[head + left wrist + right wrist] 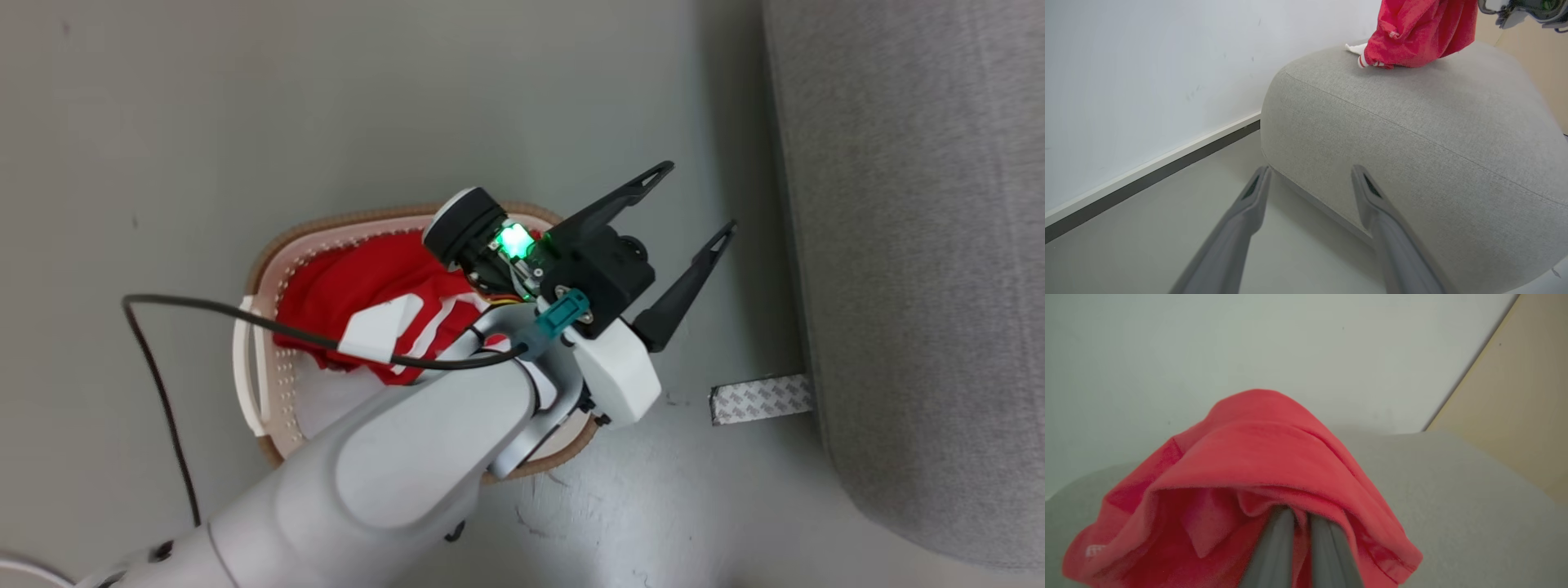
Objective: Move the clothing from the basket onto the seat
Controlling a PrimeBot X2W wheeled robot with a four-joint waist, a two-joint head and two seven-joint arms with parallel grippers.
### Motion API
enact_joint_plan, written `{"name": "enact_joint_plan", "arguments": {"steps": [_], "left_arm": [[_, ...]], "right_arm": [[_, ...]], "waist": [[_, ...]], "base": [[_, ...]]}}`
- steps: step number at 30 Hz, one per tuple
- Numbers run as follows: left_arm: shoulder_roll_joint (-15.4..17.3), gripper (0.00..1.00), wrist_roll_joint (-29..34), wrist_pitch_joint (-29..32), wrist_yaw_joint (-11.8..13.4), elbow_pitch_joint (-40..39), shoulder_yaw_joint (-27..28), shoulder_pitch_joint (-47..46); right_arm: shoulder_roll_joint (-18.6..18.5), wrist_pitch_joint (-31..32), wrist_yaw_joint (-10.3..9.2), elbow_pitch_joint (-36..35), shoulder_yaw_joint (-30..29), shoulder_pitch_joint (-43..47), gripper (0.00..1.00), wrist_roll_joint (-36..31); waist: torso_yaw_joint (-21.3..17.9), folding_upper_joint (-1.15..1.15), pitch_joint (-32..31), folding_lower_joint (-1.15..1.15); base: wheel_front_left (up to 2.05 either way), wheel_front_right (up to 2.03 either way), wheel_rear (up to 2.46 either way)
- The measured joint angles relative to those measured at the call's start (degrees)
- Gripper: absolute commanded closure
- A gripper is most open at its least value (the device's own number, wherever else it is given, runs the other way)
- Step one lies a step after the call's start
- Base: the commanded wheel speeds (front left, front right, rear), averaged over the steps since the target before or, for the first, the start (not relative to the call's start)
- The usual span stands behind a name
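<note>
The white basket (269, 253) with a brown rim stands on the floor, holding red and white clothing (351, 286). My left arm reaches across it. My left gripper (698, 198) is open and empty, its fingers pointing toward the grey seat (922, 245). In the left wrist view the left gripper (1311, 169) faces the seat's rounded end (1412, 134). A red garment (1417, 28) hangs there, its lower end resting on the seat's top. My right gripper (1301, 516) is shut on that red garment (1257, 457) above the seat (1453, 490).
A grey patterned tape strip (761, 398) lies on the floor at the seat's base. A black cable (163, 392) loops over the floor left of the basket. A white wall with a dark baseboard (1147, 171) runs behind the seat.
</note>
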Motion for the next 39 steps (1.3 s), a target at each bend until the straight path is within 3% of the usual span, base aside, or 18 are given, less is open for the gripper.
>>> {"name": "enact_joint_plan", "arguments": {"steps": [1,2,3,4,6,12,16,17,26,34,39], "left_arm": [[0.4,0.0,0.0,0.01,0.1,0.07,-0.04,0.12],[0.79,0.0,0.0,-0.01,0.29,0.15,-0.07,0.37],[0.79,0.0,0.0,-0.01,0.29,0.15,-0.07,0.37],[1.08,0.0,-0.02,-0.09,0.33,0.32,-0.1,0.83],[1.7,0.0,-0.56,-0.42,0.49,0.48,-0.13,2.26],[3.76,0.0,-1.59,-0.62,1.03,0.31,0.58,4.55],[6.11,0.0,-3.32,-1.46,2.12,0.23,1.62,7.27],[6.98,0.0,-4.42,-2.45,2.92,0.18,2.64,9.47],[9.01,0.0,-9.32,-8.54,6.14,0.59,6.72,19.45],[10.76,0.0,-12.04,-11.56,8.33,2.98,13.15,29.6],[10.69,0.0,-10.37,-11.81,8.23,1.2,18.2,34.28]], "right_arm": [[0.89,-0.08,0.0,2.0,-1.53,0.64,1.0,-1.08],[1.81,-0.14,-0.01,3.54,-2.53,1.59,0.83,-1.77],[1.81,-0.14,-0.01,3.54,-2.53,1.59,0.52,-1.77],[3.04,-0.18,-0.01,4.71,-3.05,2.58,0.0,-1.97],[6.67,-0.32,0.02,6.34,-1.37,5.28,0.0,-2.05],[7.98,-0.51,0.01,1.55,1.67,11.29,0.0,-2.03],[10.83,-0.48,0.01,-4.85,4.85,18.62,0.0,-1.23],[12.15,-0.51,0.01,-9.23,5.95,22.45,0.0,-1.13],[16.07,-0.51,0.01,-26.86,6.66,37.38,0.0,-5.69],[21.85,-0.49,0.01,-38.39,9.35,49.37,0.0,-9.04],[23.97,-0.51,0.01,-40.78,9.51,52.89,0.0,-7.76]], "waist": [[0.18,0.0,0.67,0.0],[0.31,0.0,1.16,0.0],[0.31,0.0,1.16,0.0],[0.37,0.0,1.35,0.0],[0.19,0.0,0.5,-0.01],[-1.38,0.0,-2.58,-0.02],[-2.96,0.0,-5.86,-0.02],[-3.72,0.0,-7.85,-0.02],[-5.22,0.0,-16.96,-0.04],[-1.17,0.01,-24.89,-0.04],[1.74,0.01,-27.88,-0.04]], "base": [[0.0,0.0,0.0],[0.0,0.0,0.0],[0.0,0.0,0.0],[0.0,0.0,0.0],[0.0,0.0,0.0],[0.0,0.0,0.0],[0.0,0.0,0.0],[0.0,0.0,0.0],[0.0,0.0,0.0],[0.0,0.0,0.0],[0.0,0.0,0.0]]}}
